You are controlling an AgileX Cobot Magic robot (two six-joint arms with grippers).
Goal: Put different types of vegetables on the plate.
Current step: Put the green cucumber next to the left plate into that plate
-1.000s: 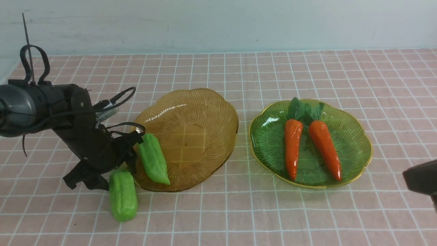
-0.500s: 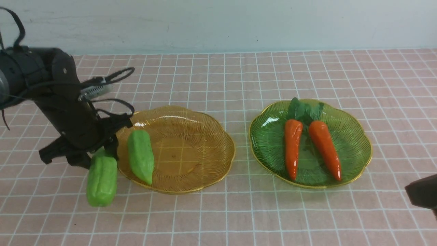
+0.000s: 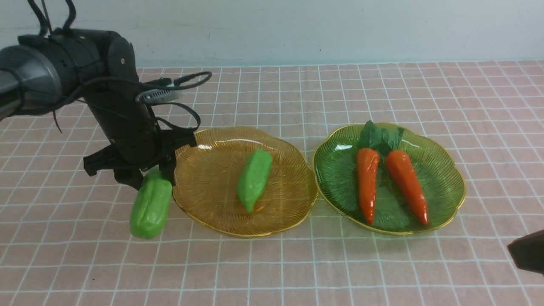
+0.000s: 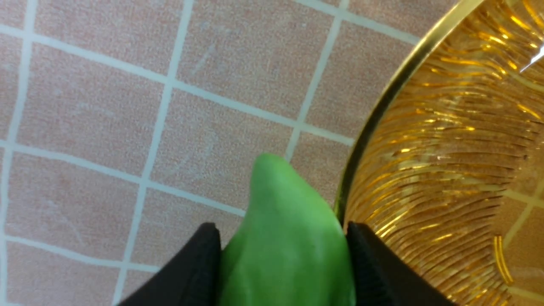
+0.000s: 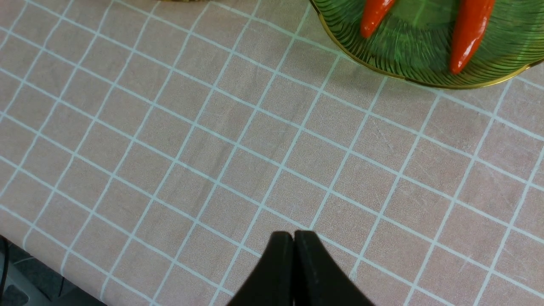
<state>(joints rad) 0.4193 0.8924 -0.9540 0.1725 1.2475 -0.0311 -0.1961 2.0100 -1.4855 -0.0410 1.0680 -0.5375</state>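
Left arm (image 3: 123, 123) comes in from the table's left edge, forearm roughly level, wrist bent steeply down. Its shoulder end is cut off by the frame. Left jaws point down at the table (image 3: 382, 267), just off the amber plate (image 3: 204, 195) on its left-edge side. They are parted only as far as the held gourd (image 3: 151, 208) is thick, and they pinch its upper end.

In the left wrist view both black fingers (image 4: 191, 272) press the flanks of the held gourd (image 4: 289, 242), whose tip points at the pink checked cloth (image 4: 106, 127) beside the amber plate (image 4: 446, 148). The gourd hangs tilted, lower end toward the near edge. Whether it touches the cloth I cannot tell. In the front view its top is hidden behind the fingers.

Loose gourd (image 3: 253, 178) lies near the middle of the amber plate.

Green plate (image 3: 340, 178) sits toward the right edge, its rim meeting the amber plate's rim. On it lie two carrots side by side, first carrot (image 3: 366, 182) and second carrot (image 3: 406, 182), with leafy tops toward the far edge and points toward the near edge.

Right arm (image 3: 527, 257) shows only as a dark block at the near right corner, its shape hard to make out. In the right wrist view the right jaws are closed tip to tip and hold nothing. They are above bare cloth, well apart from the green plate (image 5: 418, 46) — only the carrots' orange points show there, the rest cut off.
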